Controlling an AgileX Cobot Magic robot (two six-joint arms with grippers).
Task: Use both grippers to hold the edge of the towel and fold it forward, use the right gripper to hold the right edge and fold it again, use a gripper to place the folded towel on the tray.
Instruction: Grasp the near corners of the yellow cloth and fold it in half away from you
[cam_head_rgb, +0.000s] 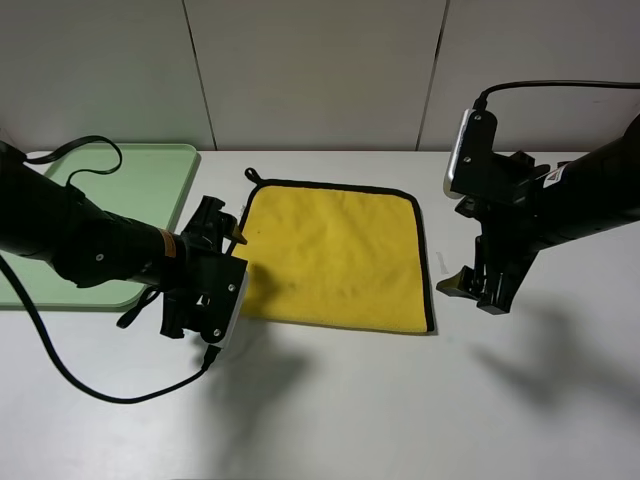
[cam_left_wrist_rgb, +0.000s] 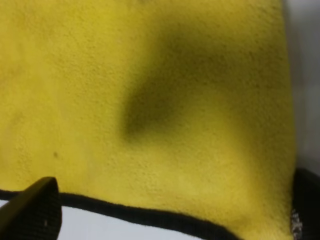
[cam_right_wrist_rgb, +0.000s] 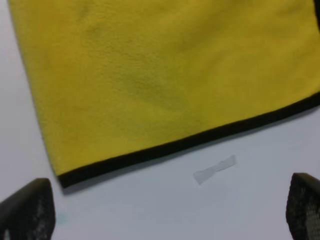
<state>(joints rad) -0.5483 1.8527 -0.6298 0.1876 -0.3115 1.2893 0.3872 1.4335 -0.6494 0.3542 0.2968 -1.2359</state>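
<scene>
Exterior high: towel flat between left claw and right claw, jaws apart

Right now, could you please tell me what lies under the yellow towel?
The towel lies flat on the white table, which shows beside it. Anything beneath is covered; no bulge shows.

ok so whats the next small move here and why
Probably bring the right gripper in over the towel corner nearest it. It hangs open beside the towel, above bare table, while the open left gripper has the black edge between its fingers. The towel lies flat, unheld.
</scene>
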